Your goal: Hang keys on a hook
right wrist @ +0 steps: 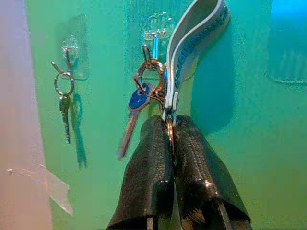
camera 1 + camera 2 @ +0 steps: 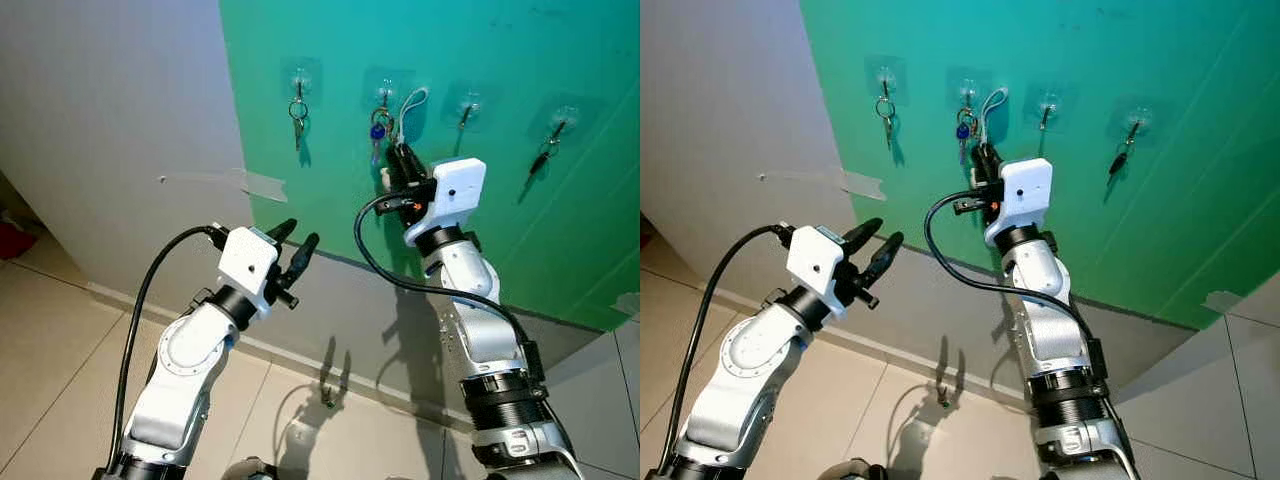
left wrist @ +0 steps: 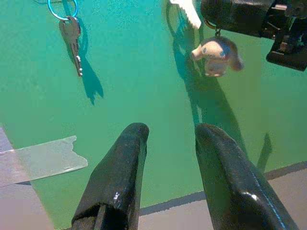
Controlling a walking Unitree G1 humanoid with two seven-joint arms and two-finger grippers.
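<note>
Right pincer pinches the keys at the hook; left pincer spread.

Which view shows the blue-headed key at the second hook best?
The right wrist view: the blue-headed key hangs large on its ring at the hook, just above the right hand, shut on the lanyard. Both eye views show it as a small blue spot by that hand.

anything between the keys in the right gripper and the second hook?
The hook is already taken: a ring with a blue-headed key hangs on it. The right gripper holds the lanyard keys just below that ring; the lanyard loops up beside the hook.
</note>
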